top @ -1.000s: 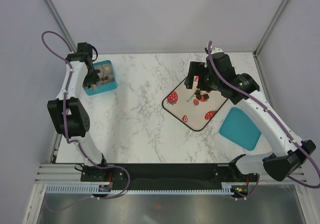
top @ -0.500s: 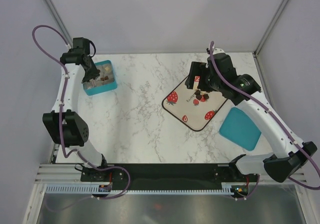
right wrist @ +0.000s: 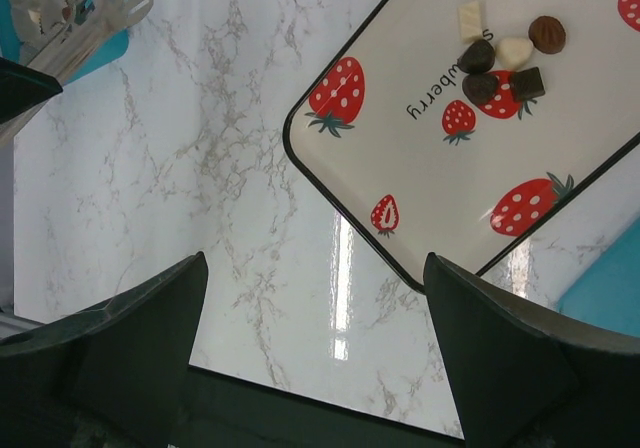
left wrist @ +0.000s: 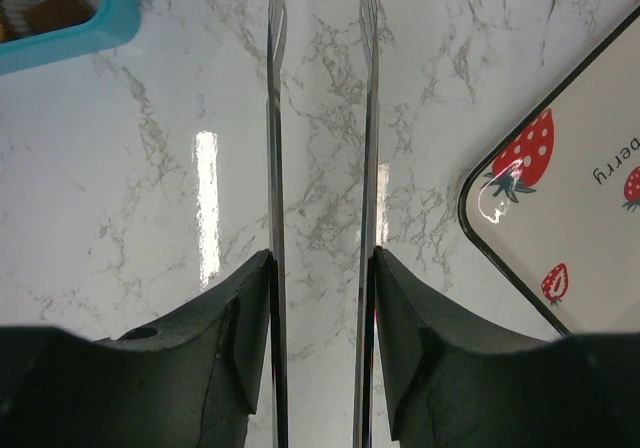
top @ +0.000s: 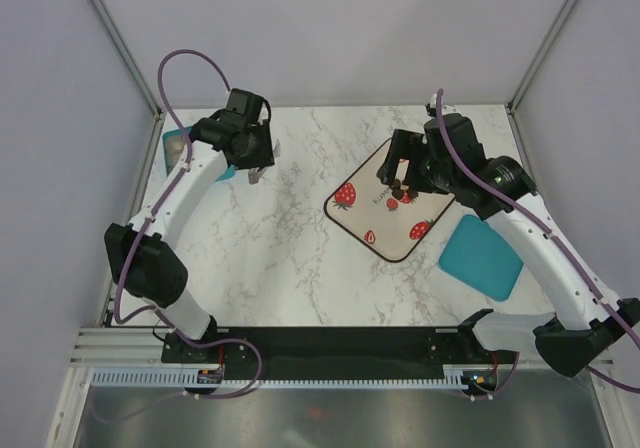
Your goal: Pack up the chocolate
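Observation:
Several chocolate pieces (top: 401,196), dark brown, mid brown and pale, lie in a small heap on the strawberry-print tray (top: 372,223); the right wrist view shows them clearly (right wrist: 505,58). My left gripper (top: 254,160) is shut on thin metal tongs (left wrist: 277,118), whose two blades stand apart with nothing between them, over bare marble between the teal box (top: 176,146) and the tray. The box holds a brown piece (left wrist: 58,11). My right gripper (top: 398,171) is open and empty, hovering above the tray beside the heap.
A teal lid (top: 481,257) lies right of the tray. The tray's corner shows in the left wrist view (left wrist: 580,218). The left arm covers much of the teal box. The marble table (top: 290,258) ends at a black strip in front.
My left arm has swung from over the teal box to the right, carrying the tongs over the marble toward the tray. My right gripper has shifted slightly right.

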`<state>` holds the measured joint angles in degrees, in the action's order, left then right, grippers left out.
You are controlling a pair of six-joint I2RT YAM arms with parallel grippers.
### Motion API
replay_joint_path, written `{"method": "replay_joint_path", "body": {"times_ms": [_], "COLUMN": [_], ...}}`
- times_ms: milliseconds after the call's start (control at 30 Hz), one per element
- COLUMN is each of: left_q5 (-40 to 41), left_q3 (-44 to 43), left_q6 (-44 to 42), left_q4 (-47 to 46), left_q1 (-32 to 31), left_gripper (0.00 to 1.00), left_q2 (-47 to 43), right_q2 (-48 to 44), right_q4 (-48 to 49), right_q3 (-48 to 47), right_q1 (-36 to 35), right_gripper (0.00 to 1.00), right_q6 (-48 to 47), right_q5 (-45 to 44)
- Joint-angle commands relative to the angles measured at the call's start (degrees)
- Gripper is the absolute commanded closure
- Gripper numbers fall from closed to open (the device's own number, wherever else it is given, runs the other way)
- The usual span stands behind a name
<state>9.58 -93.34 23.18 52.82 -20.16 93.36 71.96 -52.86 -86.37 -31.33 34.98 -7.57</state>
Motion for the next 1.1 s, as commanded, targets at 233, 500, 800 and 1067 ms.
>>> {"method": "replay_joint_path", "body": {"times_ms": [233,500,800,1067], "left_q5": [-2.82,-0.88,-0.36,-0.71], "left_q3": [0.44,0.09,1.58,1.23], "left_q6": [2.57,2.48,4.24,4.42], "left_q4": [-8.69,-10.02,-10.63,-11.07], "left_q1": [-3.04,-3.66,-4.01,-4.89], "left_gripper": [0.49,0.42,0.38,0.34], "left_q2": [9.38,16.4,20.63,23.97], "right_q2": [-5.95,-8.07,-8.07,-6.22], "right_q4": [-6.63,-10.07,-12.97,-13.06], "right_q3": [1.38,1.9,1.03,0.94], "right_q1": [0.22,0.13,0.13,0.04], "right_gripper": [0.02,0.02,0.03,0.03], "right_q6": [2.02,2.81,2.99,3.07], "right_q5": [-3.58,-4.82,-6.4,-6.66]}}
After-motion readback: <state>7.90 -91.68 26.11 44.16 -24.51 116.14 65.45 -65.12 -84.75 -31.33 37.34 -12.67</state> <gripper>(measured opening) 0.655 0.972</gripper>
